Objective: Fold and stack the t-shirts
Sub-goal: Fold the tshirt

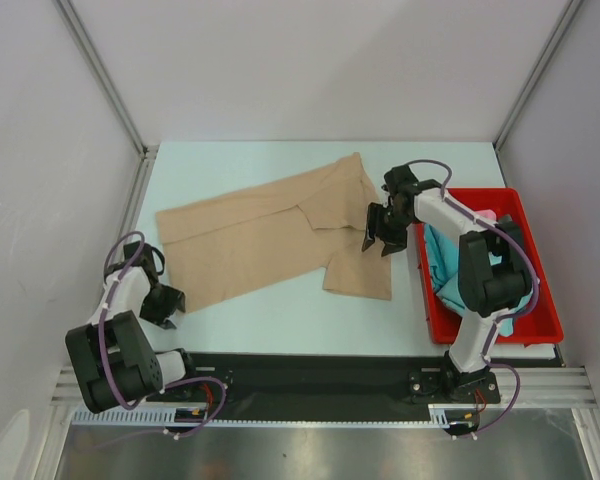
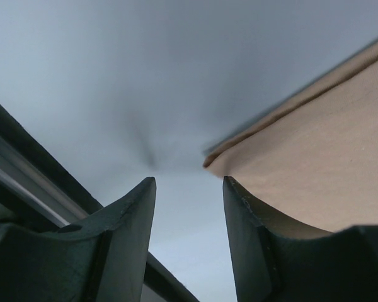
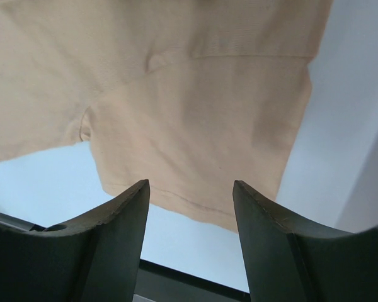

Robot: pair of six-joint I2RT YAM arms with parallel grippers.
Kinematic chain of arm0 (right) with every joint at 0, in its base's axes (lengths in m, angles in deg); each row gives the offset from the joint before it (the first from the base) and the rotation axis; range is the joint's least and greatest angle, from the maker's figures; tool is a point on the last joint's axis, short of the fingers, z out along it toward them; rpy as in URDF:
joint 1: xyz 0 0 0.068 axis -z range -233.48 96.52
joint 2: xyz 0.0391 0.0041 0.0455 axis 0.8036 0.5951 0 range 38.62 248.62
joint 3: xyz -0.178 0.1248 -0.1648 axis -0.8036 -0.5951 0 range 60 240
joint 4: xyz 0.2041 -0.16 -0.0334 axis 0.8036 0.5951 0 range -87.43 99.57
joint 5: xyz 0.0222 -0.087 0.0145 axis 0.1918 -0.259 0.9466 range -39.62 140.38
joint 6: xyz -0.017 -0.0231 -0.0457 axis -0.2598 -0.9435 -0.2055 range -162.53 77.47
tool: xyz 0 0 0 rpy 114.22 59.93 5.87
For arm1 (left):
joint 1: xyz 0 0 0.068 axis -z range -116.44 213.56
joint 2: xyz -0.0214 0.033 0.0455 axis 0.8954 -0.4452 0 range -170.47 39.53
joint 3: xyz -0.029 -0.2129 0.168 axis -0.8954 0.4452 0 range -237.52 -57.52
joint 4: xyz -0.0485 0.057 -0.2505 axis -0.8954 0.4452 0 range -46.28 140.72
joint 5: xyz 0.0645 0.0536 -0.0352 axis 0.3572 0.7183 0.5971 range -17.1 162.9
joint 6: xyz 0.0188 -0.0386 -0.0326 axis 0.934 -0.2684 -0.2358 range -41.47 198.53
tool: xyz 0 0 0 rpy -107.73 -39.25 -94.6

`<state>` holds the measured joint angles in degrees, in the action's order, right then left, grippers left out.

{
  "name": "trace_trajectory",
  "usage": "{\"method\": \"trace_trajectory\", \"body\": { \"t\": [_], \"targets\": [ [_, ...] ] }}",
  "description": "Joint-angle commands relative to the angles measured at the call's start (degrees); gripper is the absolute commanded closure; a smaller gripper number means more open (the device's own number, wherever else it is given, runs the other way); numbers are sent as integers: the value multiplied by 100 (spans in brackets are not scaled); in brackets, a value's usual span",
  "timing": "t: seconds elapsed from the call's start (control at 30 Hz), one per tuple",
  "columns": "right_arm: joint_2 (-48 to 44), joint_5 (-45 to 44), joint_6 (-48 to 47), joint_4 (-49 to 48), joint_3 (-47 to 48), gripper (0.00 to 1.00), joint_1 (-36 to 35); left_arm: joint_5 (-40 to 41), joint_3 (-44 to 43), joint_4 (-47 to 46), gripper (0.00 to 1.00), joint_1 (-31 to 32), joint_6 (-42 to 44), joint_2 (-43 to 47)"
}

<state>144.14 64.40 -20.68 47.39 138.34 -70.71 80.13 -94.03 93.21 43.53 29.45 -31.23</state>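
End effector (image 1: 376, 248) spread over tan t-shirt (image 1: 240, 250)

Count for you: one tan t-shirt (image 1: 260, 240) on the tabletop (image 1: 280, 325). One red bin (image 1: 538, 322). In it you see one teal t-shirt (image 1: 442, 262), showing in two patches, so you can't tell if it's one piece or two. There's also one bit of pink cloth (image 1: 486, 215). The rest is hidden by the arm. Two arms and two tools: left tool (image 1: 166, 305), right tool (image 1: 382, 238), two fingers each.
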Motion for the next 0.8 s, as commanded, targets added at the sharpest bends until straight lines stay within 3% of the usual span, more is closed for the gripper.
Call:
{"method": "trace_trajectory", "body": {
  "t": [0.0,0.23,0.33,0.4,0.53,0.77],
  "targets": [
    [-382,57,-137,-26,-91,39,27,-36,21,-326,47,-89,-110,-104],
    [-505,92,-154,114,-328,38,18,-124,320,-695,49,-159,-155,-280],
    [-523,-4,-189,325,-460,32,27,-230,381,-783,61,-203,-181,-394],
    [-558,-118,-216,387,-557,30,45,-265,417,-845,77,-255,-181,-429],
    [-523,-364,-242,344,-742,33,97,-161,399,-775,100,-396,-111,-404],
    [-365,-373,-128,89,-812,50,291,-116,373,-696,100,-572,-40,-157]
  ]
}}
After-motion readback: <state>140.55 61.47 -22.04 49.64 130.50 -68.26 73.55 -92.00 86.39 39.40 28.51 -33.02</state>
